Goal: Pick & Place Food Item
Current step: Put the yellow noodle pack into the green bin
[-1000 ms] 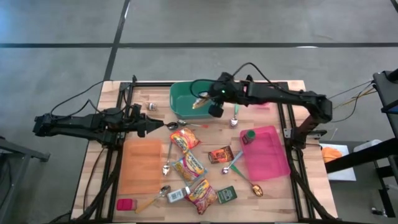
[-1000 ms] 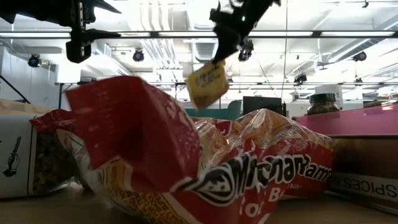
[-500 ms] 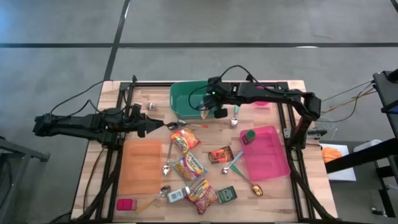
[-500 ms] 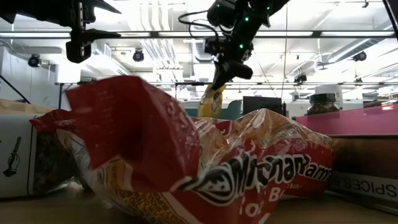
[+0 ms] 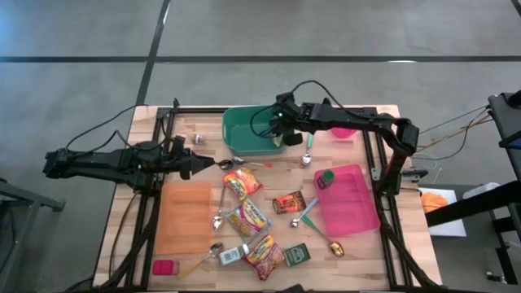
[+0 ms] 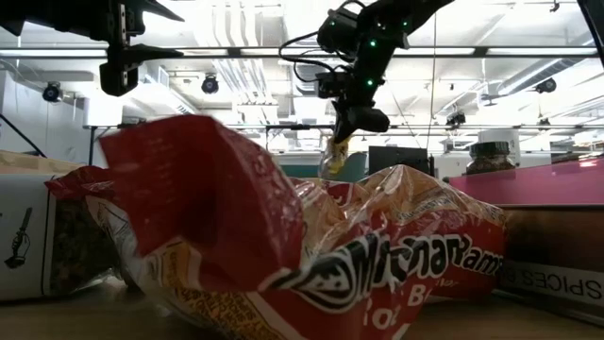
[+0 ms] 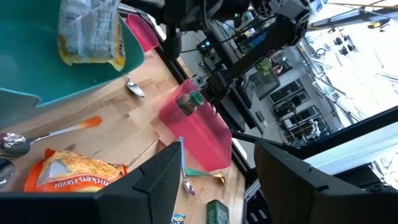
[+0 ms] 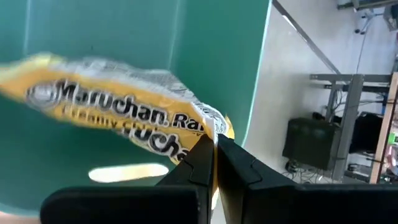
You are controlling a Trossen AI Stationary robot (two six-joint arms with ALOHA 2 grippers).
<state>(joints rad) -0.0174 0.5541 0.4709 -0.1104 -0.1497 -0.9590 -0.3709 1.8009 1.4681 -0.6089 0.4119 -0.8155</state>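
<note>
The right gripper [image 8: 214, 149], fingers clamped on the yellow noodle packet [image 8: 118, 121], held it inside the green bin [image 5: 244, 130], apparently for release; the left gripper [image 5: 213, 165] waited half open, empty.

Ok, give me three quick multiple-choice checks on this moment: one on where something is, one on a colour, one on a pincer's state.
1. Where is the yellow noodle packet?
A. On the orange mat
B. Over the green bin, held by the right pincer
C. In the pink tray

2. What colour is the lid of the jar standing on the pink tray?
A. Green
B. Blue
C. White

3. How does the left pincer stand?
A. Shut on a spoon
B. Shut on a red packet
C. Open, holding nothing

Answers:
1 B: the right wrist view shows the packet's edge pinched between the fingers, with the bin's green wall behind.
2 A: the high view shows a green cap.
3 C: the left wrist view shows its fingers apart with nothing between.
</note>
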